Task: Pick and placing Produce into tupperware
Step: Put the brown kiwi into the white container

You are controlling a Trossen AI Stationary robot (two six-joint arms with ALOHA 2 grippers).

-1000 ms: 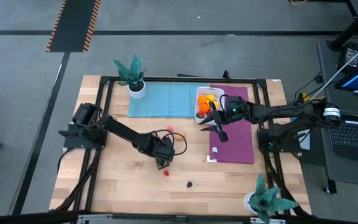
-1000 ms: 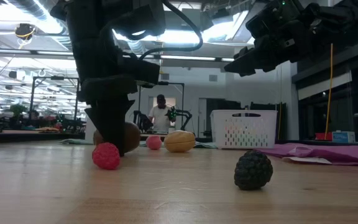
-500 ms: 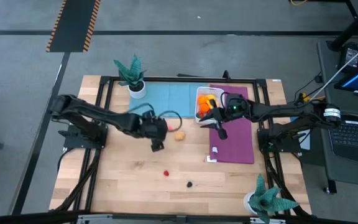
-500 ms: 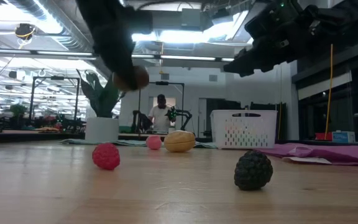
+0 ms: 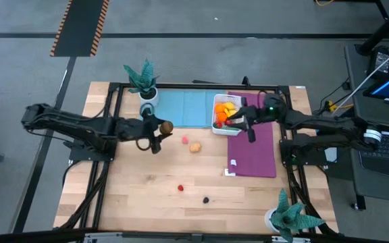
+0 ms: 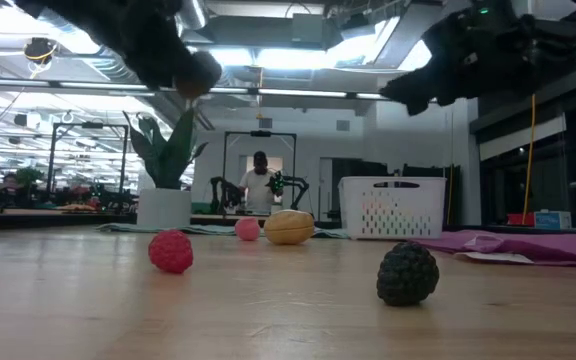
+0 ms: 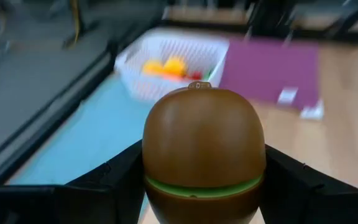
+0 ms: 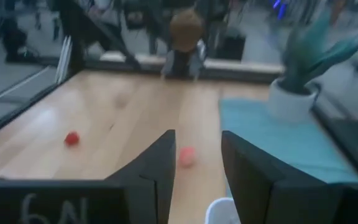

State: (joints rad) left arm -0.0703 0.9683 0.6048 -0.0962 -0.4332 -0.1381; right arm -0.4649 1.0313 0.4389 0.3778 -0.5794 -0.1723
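Note:
My left gripper (image 5: 161, 128) is shut on a brown egg-shaped piece of produce (image 7: 202, 149), held high above the table near the blue mat's near edge. The white tupperware (image 5: 216, 123) stands at the far middle with orange, yellow and red produce in it. My right gripper (image 5: 243, 123) hovers beside the tupperware's right side over the purple mat, open, nothing between its fingers (image 8: 160, 168). Loose on the wood lie a pink piece (image 5: 184, 140), a tan piece (image 5: 194, 147), a red berry (image 6: 171, 250) and a dark berry (image 6: 408, 272). My left gripper pinches the brown piece between its two fingers, one on each of its opposite sides (image 7: 151, 158) around the widest part. The fingers come from the table's left, slanting a little downward. The piece is lifted clear of the table.
A blue mat (image 5: 174, 108) and a purple mat (image 5: 255, 152) lie flat at the far side and right. Teal potted plants stand at the far left (image 5: 144, 81) and near right (image 5: 289, 216). A person (image 6: 259, 185) stands in the room behind.
My left gripper has risen from the table's middle with the brown piece and swung toward the far left, tipping from pointing down to nearly level. The piece is now lifted well clear. My right gripper has shifted slightly toward the table's right edge.

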